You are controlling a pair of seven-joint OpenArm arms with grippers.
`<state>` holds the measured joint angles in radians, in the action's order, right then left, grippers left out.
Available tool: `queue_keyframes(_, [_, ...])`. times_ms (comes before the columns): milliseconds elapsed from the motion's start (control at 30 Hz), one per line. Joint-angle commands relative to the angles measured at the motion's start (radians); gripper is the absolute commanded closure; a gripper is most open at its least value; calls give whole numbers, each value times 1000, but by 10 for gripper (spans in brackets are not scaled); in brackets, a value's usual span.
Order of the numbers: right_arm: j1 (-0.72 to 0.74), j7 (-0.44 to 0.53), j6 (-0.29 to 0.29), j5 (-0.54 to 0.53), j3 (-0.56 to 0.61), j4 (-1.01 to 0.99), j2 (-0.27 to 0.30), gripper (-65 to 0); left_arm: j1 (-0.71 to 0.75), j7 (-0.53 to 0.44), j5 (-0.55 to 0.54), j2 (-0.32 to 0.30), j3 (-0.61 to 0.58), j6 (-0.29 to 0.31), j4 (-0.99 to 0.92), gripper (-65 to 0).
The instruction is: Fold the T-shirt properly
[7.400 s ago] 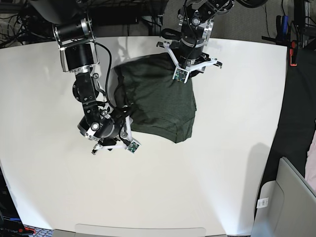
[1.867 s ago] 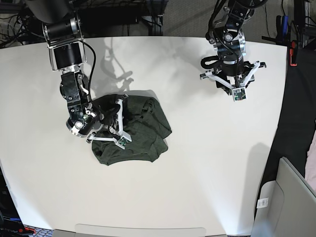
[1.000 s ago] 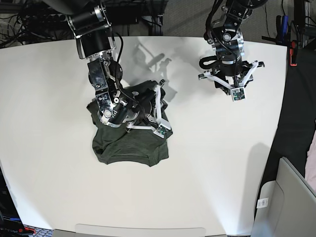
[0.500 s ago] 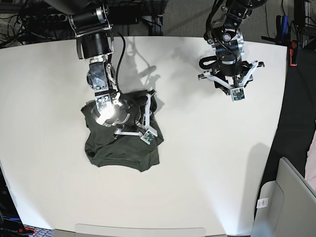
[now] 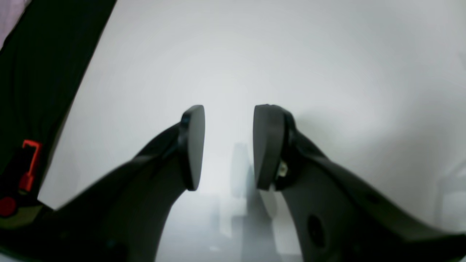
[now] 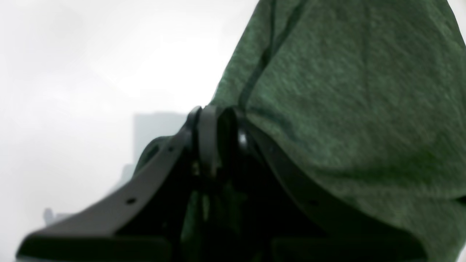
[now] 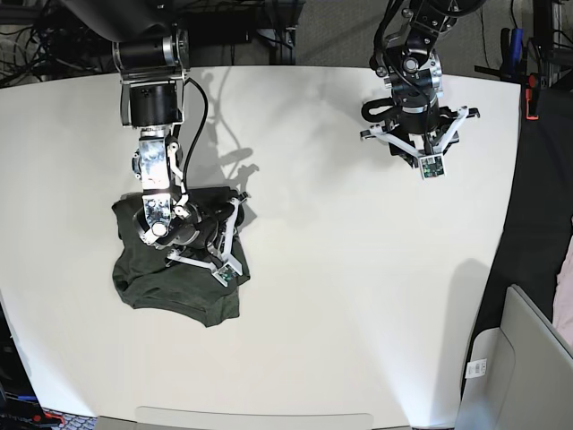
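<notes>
The right gripper [image 7: 235,218], clamped on the T-shirt [image 7: 170,282], has dragged it toward eight o'clock; the left gripper [image 7: 414,154] waits half-open, empty, at one o'clock.

Right end effector [image 6: 214,142] is pinched tight low on a bent arm, left end effector [image 5: 227,145] hangs parted, pointing down

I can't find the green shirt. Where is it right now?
In the base view the T-shirt lies folded on the white table's left side, pinched by the right gripper, far from the left gripper.
</notes>
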<state>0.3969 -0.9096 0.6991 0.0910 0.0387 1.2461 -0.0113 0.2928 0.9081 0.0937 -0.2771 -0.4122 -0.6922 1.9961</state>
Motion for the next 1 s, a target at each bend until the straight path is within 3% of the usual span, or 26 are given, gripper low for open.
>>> queue_keyframes(0, [6,-6,-1,-1,0,57,-2,-61,-7,-25,16,-3,3,-6,16,-202])
queue_keyframes(233, [-186,-188,-1,-198,36,469,4,-61,29,-25,16,-3,5,-6,21,-202])
queue_keyframes(367, [-341,-208,-1,-201,30,668,10,-61,76,-27,13,-1,6,-6,35,-202])
queue_keyframes(467, [-445,-207,-1,-201,25,771,47,-61,115,-27,15,-1,6,-6,59,-202])
queue_keyframes(633, [-588,-205,-1,-205,-66,806,58,-41,176,-31,15,0,51,-6,78,-202])
queue_keyframes(733, [-637,-205,-1,-211,-133,806,86,0,231,-117,11,3,103,-6,78,-182])
queue_keyframes(833, [-678,-205,-1,-282,-202,806,139,0,297,-212,11,17,138,-6,78,-134])
queue_keyframes(967, [-728,-205,-1,-405,-303,806,198,0,345,-238,11,20,144,-6,78,-127])
